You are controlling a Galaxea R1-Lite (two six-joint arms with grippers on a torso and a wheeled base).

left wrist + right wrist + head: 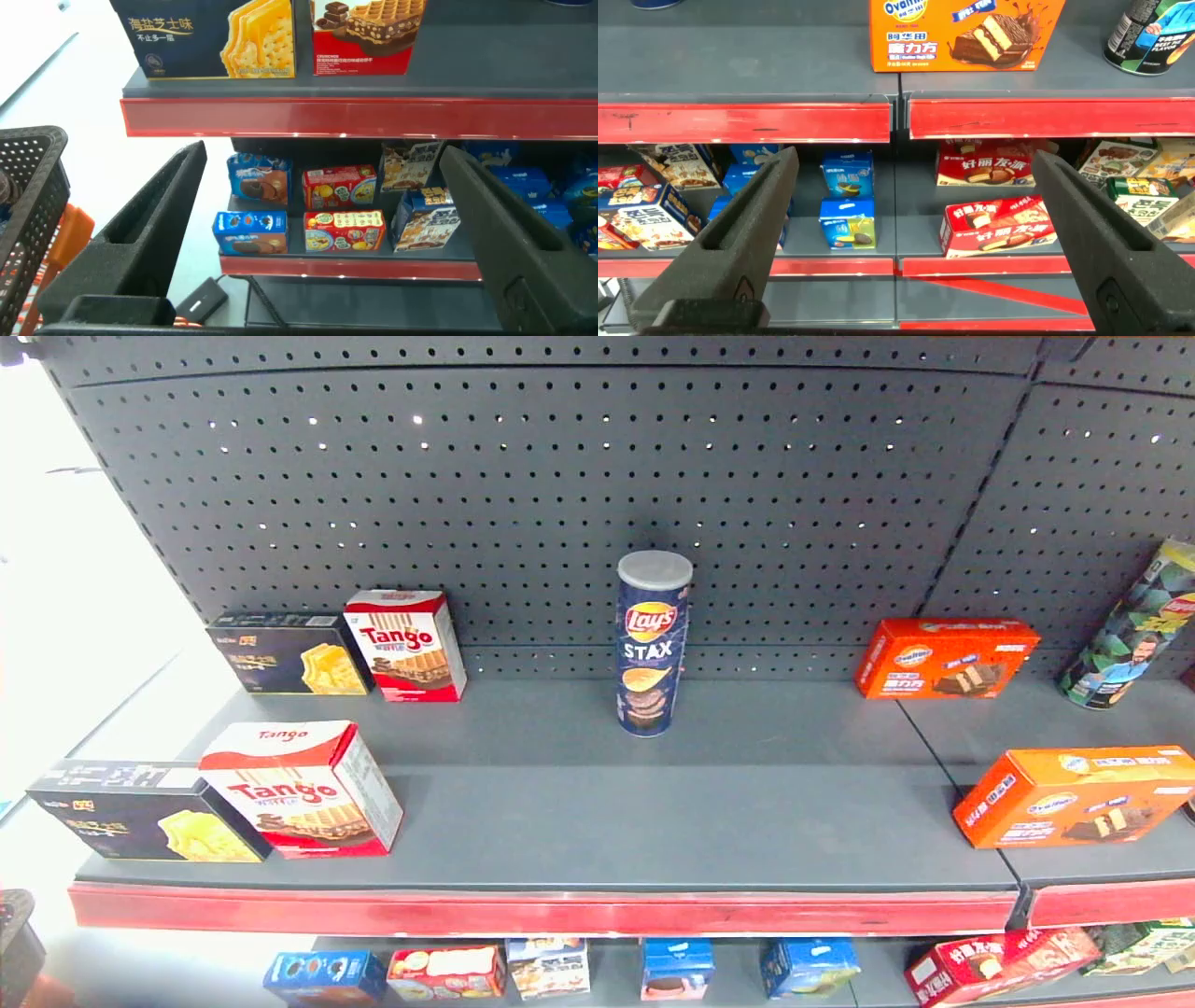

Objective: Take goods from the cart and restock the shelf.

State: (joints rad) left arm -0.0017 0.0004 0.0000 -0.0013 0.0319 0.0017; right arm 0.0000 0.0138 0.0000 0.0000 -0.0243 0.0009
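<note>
One chips can (653,644) stands upright at the middle back of the grey shelf (579,821). Two red wafer boxes (301,791) and two black cracker boxes (147,812) occupy its left end, and two orange boxes (1074,796) lie toward the right. Left hand (324,159) and right hand (917,159) are held low, facing the lower shelves (747,123), each spread wide and holding nothing.

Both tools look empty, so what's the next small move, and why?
Probably swing the left tool toward the black basket near it: both it and the right tool are open and empty, and the shelf has bare space around the lone chip can.
</note>
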